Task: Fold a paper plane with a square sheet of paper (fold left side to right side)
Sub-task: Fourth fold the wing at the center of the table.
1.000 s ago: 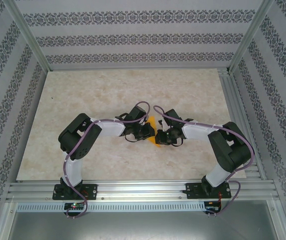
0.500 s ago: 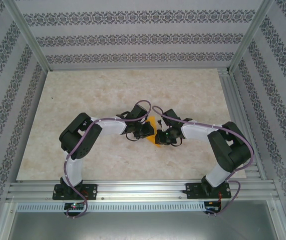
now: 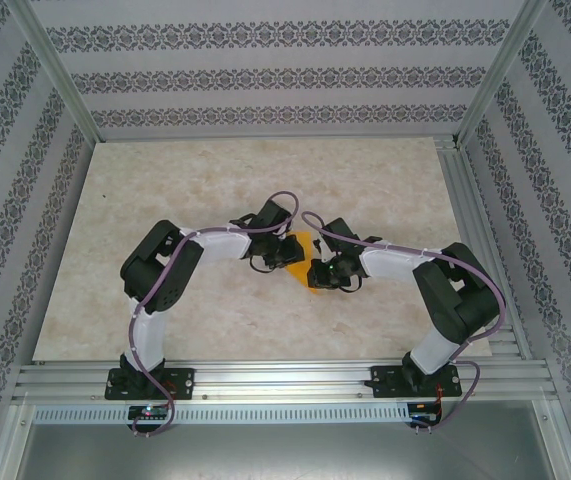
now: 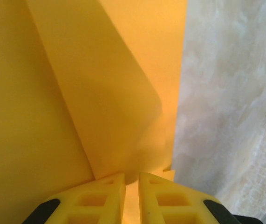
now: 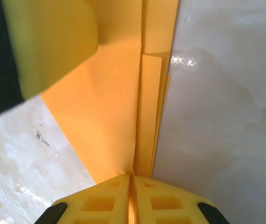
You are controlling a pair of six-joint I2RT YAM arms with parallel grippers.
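One sheet of paper [image 3: 304, 244], two claws of mine, one table [image 3: 165, 200]. The paper is plain orange-yellow and already folded into overlapping layers with straight creases. From above it shows as a small narrow wedge. It lies near the middle of the table, between my two claws, which meet over it.

My right claw [image 3: 317, 270] comes in from the right. In its wrist camera its yellow fingers [image 5: 105, 196] are clenched tight on the near end of the paper [image 5: 109, 116], which stretches away from them in long layered strips.

My left claw [image 3: 290, 258] reaches in from the left. Its fingers [image 4: 100, 198] stand almost together with a slim gap at the paper's [image 4: 100, 93] edge. I cannot tell whether they pinch it.
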